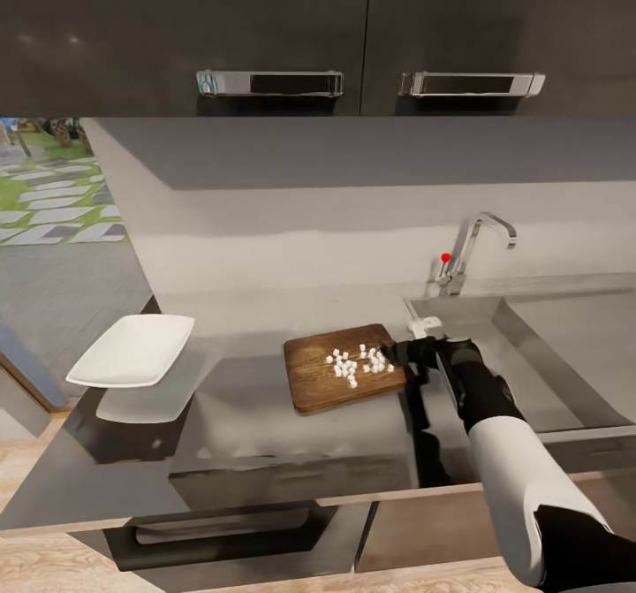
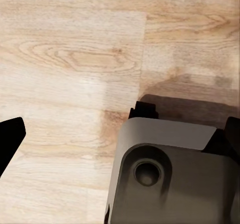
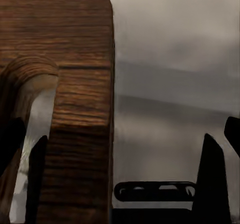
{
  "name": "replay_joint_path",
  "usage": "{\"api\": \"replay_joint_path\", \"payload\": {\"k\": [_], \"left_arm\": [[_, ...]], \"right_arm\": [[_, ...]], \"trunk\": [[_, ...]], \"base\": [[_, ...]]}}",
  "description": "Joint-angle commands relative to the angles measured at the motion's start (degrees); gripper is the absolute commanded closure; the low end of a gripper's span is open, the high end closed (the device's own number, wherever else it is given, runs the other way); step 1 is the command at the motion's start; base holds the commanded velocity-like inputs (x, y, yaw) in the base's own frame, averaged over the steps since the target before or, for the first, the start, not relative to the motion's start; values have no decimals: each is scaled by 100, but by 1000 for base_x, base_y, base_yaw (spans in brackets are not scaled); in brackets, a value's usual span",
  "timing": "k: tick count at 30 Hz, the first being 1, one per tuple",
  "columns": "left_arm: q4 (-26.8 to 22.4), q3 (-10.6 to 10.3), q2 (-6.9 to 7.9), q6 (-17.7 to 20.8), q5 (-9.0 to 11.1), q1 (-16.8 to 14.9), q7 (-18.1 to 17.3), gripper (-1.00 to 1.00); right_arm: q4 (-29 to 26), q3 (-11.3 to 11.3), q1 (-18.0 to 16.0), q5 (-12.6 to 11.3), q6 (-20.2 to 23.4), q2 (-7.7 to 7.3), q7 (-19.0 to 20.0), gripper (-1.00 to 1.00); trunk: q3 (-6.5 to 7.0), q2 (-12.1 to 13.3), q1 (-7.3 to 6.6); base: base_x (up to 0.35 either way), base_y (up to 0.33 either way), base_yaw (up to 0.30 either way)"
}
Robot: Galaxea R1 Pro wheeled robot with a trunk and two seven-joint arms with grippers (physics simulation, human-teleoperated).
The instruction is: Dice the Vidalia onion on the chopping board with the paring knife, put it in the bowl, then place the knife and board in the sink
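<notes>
Onion dice (image 1: 358, 363), roughly twenty, on one chopping board (image 1: 318, 381); right jaws (image 1: 413, 352) state unclear.

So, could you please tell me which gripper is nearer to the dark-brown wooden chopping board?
The right gripper: it sits at the dark-brown wooden chopping board's sink-side edge. The left gripper hangs low over the wooden floor, away from the board.

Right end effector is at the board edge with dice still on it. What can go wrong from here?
1. The diced onion lies loose on the chopping board; tilting or dragging the board may spill pieces onto the countertop.
2. The bowl sits far from the board, across the countertop from the sink, so a carry risks droppage.
3. The right end effector is at the board's sink-side edge only; an edge grasp may slip or pivot.
</notes>
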Motion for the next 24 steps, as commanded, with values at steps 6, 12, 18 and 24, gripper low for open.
{"api": "replay_joint_path", "payload": {"k": [6,12,18,24], "left_arm": [[23,-48,12,-37,48,-10,0,-100],[23,-48,15,-40,48,-9,0,-100],[23,-48,16,-39,48,-11,0,-100],[23,-48,16,-40,48,-9,0,-100]], "right_arm": [[-95,-37,-4,69,14,203,52,-100],[-95,-41,-2,72,14,398,49,-100],[-95,-41,-4,72,14,486,45,-100],[-95,-41,-4,78,14,487,46,-100]], "trunk": [[-6,-5,1],[-6,-5,1],[-6,-5,1],[-6,-5,1]], "base": [[0,0,0],[0,0,0],[0,0,0],[0,0,0]]}}
